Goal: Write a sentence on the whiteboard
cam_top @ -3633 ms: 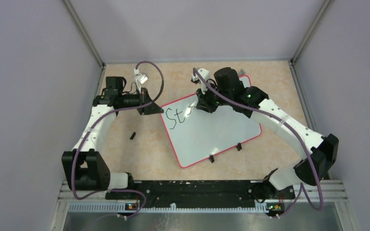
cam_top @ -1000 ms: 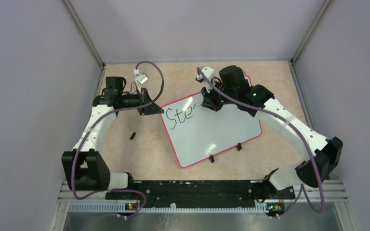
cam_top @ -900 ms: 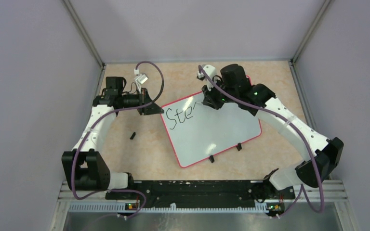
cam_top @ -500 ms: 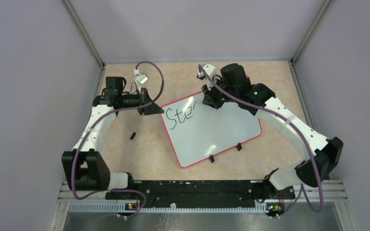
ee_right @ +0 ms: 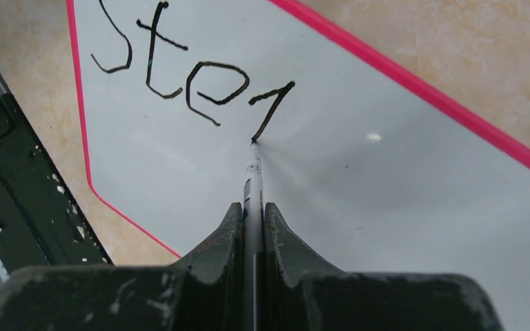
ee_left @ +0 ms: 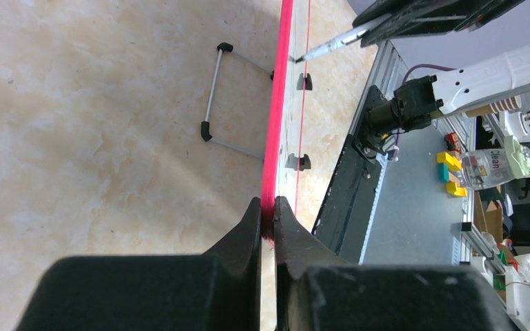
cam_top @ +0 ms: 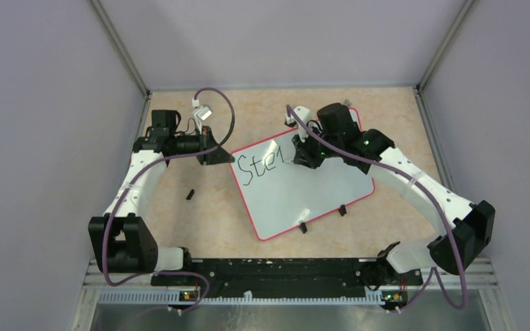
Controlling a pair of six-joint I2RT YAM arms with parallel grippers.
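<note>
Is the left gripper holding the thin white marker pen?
No, the left gripper is clamped on the pink-red rim of the flat white whiteboard, while the right gripper holds the pen.

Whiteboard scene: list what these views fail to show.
- Right wrist: the right gripper hides the marker barrel; only its tip end shows.
- Top view: the right arm covers the marker and part of the whiteboard's far edge.
- Left wrist: the whiteboard, pinched by the left gripper, is edge-on; the sentence is unreadable there.
- Top view: small black item, too small to identify.
</note>
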